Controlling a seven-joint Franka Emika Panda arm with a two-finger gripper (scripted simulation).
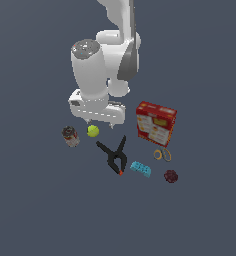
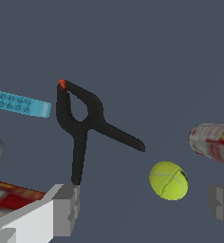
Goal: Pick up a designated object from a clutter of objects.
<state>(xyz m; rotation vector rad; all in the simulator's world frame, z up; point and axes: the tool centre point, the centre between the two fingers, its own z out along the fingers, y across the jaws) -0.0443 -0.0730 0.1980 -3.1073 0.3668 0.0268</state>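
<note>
Below gripper: yellow-green ball (image 1: 93,131) on grey floor (image 1: 35,210), between the spread fingers (image 2: 66,209) in wrist view, nearer 1 side, untouched.
Gripper (image 2: 144,209): jaws wide apart, nothing held; hangs just above ball.
Small can (image 1: 70,136): upright, just beside ball, toward ext. view's left.
Black clamp (image 1: 113,155): near ball, toward ext. view's right; orange tip at 1 end.
Cyan brick (image 1: 140,169): just beside clamp tip.
Red-and-yellow box (image 1: 156,123): upright, well apart from ball.
Yellow bands (image 1: 162,155): near box base.
Dark red berry (image 1: 170,176): near brick, farthest from ball.
</note>
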